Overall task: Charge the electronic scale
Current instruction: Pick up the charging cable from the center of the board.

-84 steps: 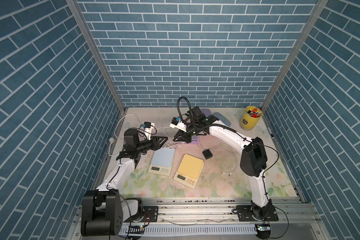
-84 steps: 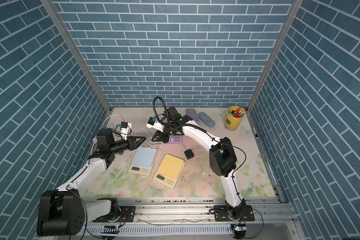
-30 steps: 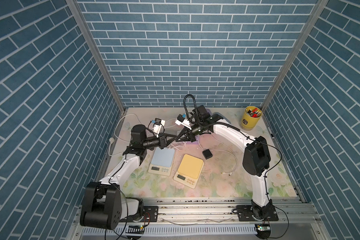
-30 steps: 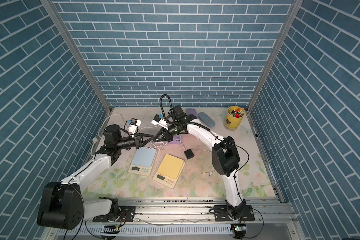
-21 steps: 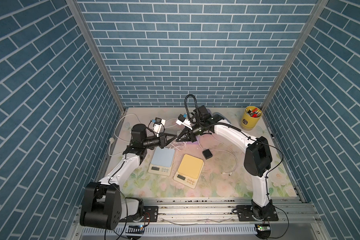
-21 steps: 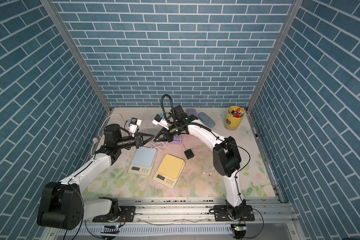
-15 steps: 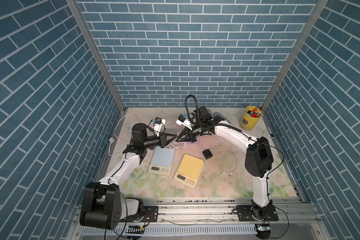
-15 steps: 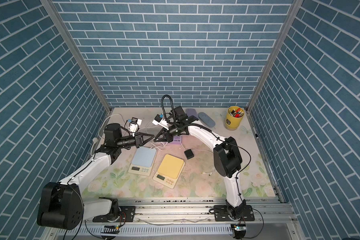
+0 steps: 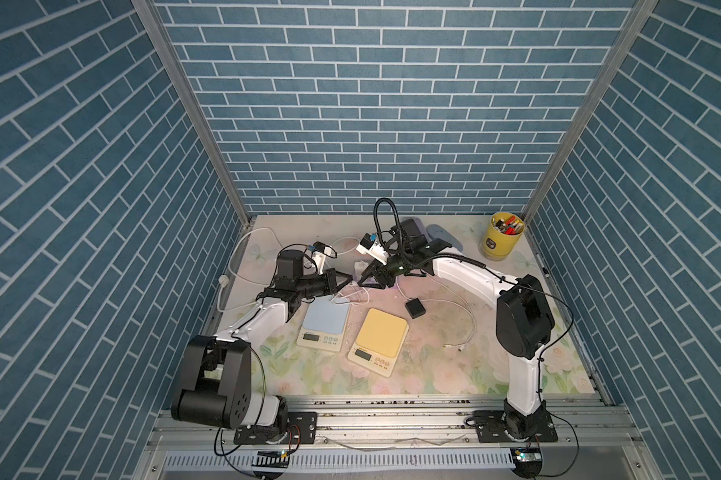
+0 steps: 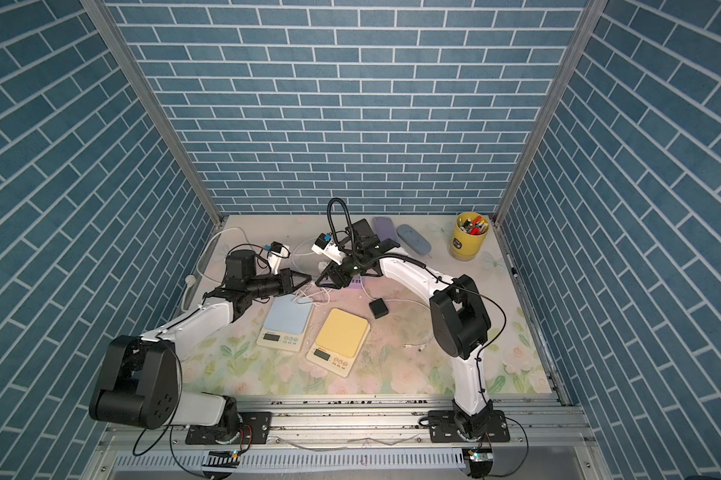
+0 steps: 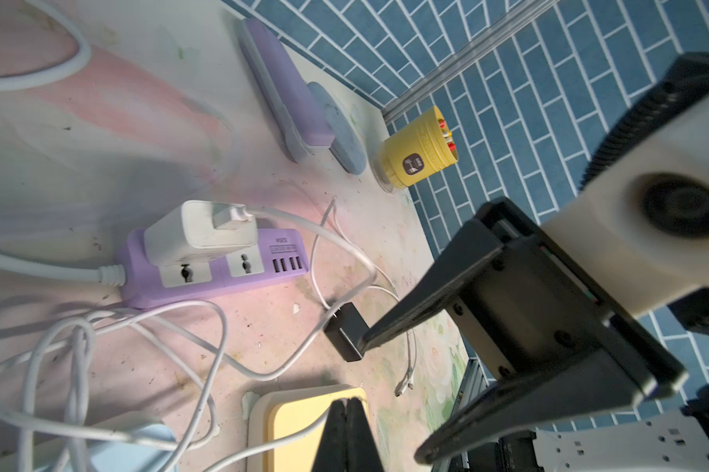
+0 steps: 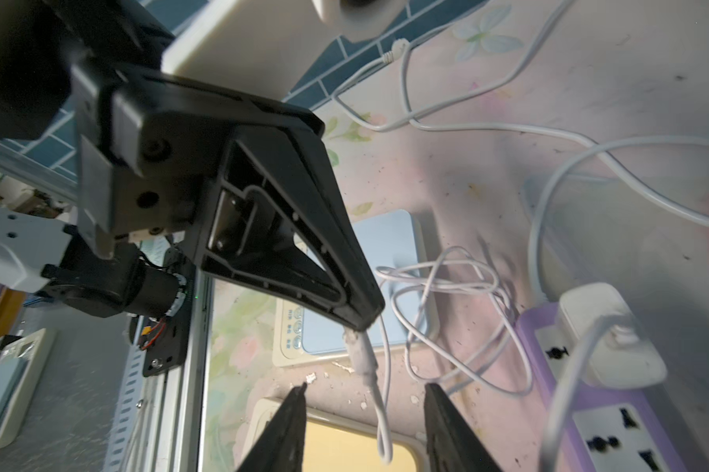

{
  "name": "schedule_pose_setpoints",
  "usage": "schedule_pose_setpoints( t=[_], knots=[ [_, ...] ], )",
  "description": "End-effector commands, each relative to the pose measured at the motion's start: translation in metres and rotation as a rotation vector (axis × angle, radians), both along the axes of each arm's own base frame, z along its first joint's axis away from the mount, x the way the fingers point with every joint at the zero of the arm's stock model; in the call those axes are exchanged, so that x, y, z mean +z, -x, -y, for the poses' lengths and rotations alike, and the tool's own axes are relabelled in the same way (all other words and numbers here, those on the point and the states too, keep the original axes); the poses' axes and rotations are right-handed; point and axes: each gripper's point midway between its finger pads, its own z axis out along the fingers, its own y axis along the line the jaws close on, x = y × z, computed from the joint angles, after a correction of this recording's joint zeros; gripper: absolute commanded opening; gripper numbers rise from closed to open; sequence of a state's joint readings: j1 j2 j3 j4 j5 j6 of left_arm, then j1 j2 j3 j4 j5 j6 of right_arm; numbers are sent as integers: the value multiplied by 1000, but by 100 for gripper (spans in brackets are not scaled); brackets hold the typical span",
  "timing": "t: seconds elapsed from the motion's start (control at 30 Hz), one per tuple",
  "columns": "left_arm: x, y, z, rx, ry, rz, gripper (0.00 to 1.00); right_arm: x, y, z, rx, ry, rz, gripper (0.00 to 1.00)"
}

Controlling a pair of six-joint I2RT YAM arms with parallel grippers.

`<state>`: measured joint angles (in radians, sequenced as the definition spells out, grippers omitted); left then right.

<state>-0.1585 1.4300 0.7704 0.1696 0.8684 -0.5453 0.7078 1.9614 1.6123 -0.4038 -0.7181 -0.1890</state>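
The left gripper (image 9: pixel 347 277) points toward 3 o'clock with its jaws pressed together on the white charging cable (image 12: pixel 379 408). The cable's connector (image 12: pixel 360 347) sticks out past the fingertips with its long axis roughly in line with them, aimed at the right gripper (image 12: pixel 365 388). Its metal tip is hidden, so I cannot tell which end leads. The right gripper faces back toward 9 o'clock, tip to tip with the left. Its jaws stand partly apart on either side of the cable and hold nothing. The pair meet above the floral mat (image 9: pixel 433 374), just past the 12 o'clock edge of the blue scale (image 9: pixel 324 318). That scale lies flat with its long axis running 6 to 12 and its display at 6. Beside it at 3 o'clock lies the yellow scale (image 9: pixel 381 328), turned slightly so its long axis runs 7 to 1 and its display sits at 7. The purple power strip (image 11: pixel 222 278), with a white charger (image 11: pixel 199 235) plugged in, lies beyond the grippers at 12.
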Motion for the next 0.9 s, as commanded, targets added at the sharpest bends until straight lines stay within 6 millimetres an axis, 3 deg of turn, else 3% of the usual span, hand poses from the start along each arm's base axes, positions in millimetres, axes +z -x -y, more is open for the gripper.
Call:
schedule_pose_setpoints(
  t=[0.0, 0.17, 0.5, 0.67, 0.87],
  knots=[
    [-10, -4, -5, 48, -10, -59, 0, 3, -12, 9, -86, 62, 168, 48],
    [-7, -6, -4, 44, -6, -68, 0, -23, -2, 4, -52, 141, 227, 48],
    [-8, -8, -4, 47, -5, -78, 0, -33, -7, -16, -23, 152, 303, 42],
    [-7, -9, -4, 47, -1, -77, 0, -41, -8, -20, -12, 179, 312, 31],
    [-8, -10, -4, 45, 0, -83, 0, -37, -9, -26, -9, 159, 330, 17]
  ],
)
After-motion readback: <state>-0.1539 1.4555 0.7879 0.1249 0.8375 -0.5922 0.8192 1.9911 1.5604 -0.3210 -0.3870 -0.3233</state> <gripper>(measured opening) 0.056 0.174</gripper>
